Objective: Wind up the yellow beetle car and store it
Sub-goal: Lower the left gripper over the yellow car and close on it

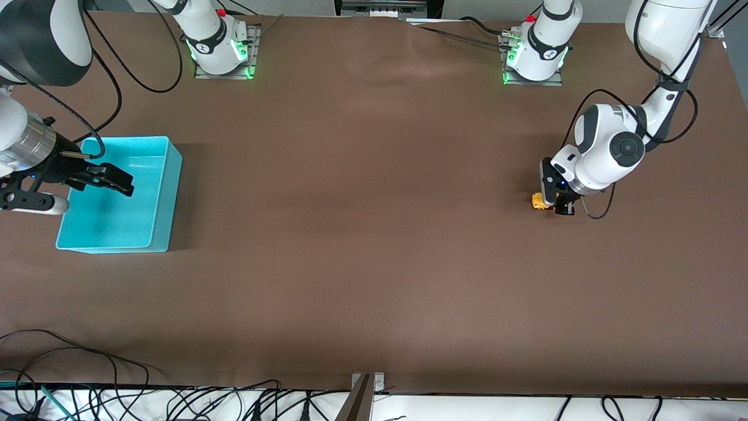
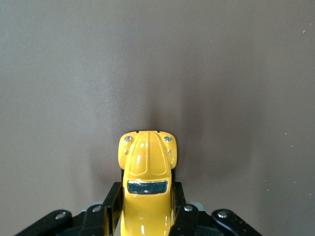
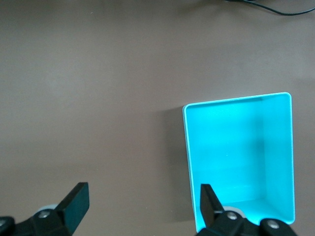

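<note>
Yellow beetle car (image 2: 146,184): on the brown table (image 1: 362,234) toward the left arm's end, long axis along the gripper's reach, hood and headlights pointing away from the fingers.
Left gripper (image 1: 555,204): down at the table, clamped on the car's sides.
Right gripper (image 1: 108,178): waiting over the turquoise bin (image 1: 166,193), fingers (image 3: 76,201) wide apart.
Writing: none readable.

Yellow beetle car (image 2: 146,187): upright on table, clamped between left tool's fingers.
</note>
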